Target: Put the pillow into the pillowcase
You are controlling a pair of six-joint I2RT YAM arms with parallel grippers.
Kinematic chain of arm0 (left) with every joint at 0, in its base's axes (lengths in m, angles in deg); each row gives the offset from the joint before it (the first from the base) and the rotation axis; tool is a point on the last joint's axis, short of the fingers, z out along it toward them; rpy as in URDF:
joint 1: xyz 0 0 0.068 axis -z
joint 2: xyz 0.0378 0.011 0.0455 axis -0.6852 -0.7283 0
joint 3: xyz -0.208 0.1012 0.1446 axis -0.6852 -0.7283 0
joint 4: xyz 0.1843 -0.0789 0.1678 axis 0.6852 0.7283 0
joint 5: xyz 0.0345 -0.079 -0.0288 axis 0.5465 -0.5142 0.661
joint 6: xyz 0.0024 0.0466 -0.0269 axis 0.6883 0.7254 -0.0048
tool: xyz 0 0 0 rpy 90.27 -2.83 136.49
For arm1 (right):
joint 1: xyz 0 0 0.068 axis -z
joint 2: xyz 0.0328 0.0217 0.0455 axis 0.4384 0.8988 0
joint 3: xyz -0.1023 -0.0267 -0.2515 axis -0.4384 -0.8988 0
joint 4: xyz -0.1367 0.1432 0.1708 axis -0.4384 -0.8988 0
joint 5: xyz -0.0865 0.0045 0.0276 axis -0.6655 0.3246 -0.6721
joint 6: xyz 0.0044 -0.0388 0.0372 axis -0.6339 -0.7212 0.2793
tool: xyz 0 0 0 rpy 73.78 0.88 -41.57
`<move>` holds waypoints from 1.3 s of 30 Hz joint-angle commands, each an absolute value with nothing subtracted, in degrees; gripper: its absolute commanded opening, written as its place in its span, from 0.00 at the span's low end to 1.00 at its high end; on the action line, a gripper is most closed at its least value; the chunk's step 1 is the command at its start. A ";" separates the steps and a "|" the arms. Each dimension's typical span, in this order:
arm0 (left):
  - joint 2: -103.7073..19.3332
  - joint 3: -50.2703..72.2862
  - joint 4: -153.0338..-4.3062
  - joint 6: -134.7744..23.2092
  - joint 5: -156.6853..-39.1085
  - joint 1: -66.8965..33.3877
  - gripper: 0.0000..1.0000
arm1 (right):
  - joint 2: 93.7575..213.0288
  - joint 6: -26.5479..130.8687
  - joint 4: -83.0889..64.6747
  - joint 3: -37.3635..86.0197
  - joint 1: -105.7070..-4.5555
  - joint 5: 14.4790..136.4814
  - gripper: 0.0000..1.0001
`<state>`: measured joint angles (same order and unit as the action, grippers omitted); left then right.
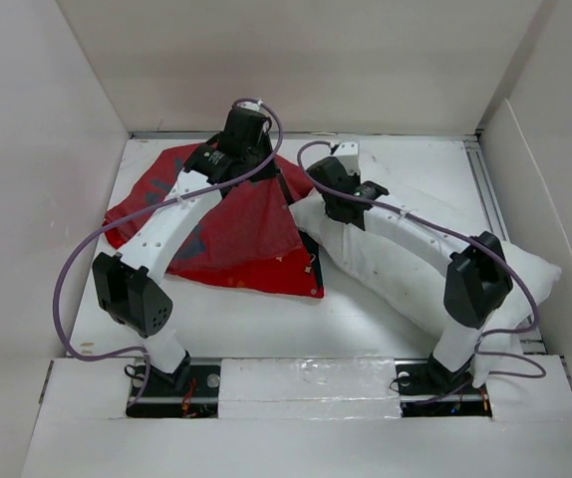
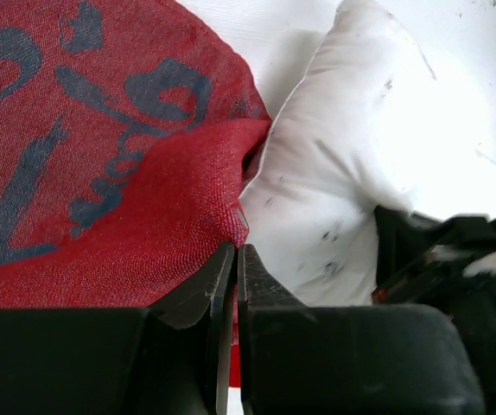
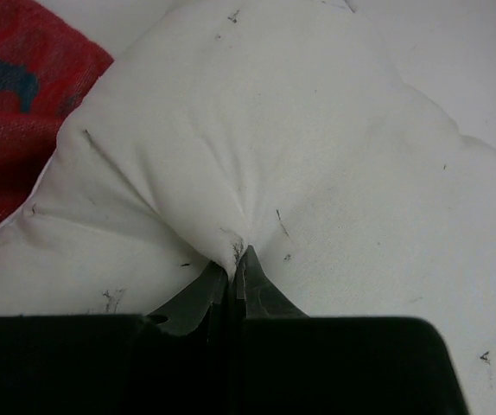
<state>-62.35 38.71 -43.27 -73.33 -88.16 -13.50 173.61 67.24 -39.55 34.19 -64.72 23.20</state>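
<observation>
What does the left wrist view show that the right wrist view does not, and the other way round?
Only the left wrist view: the left gripper, its fingers closed on a red fold of the pillowcase, and a black part of the right arm against the pillow. Only the right wrist view: the right gripper pinching a pucker of the pillow. Both: the white speckled pillow lying next to the red pillowcase with grey-blue marks.

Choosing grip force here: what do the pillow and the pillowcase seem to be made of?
The pillow: likely matte white cloth over soft filling; it puckers where the right hand pinches. The pillowcase: matte red woven cloth, weave visible.
</observation>
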 commanded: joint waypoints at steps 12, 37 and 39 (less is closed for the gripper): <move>-63.90 45.45 -43.43 -75.14 -89.11 -13.81 0.00 | 157.57 71.19 -42.19 32.20 -84.09 24.61 0.00; -55.64 27.80 -44.66 -76.81 -81.47 -13.81 0.00 | 154.31 60.81 -9.05 8.29 -99.84 46.74 0.34; -53.80 26.21 -44.66 -77.33 -80.59 -13.81 0.00 | 153.53 61.77 -9.83 6.97 -98.70 46.75 0.54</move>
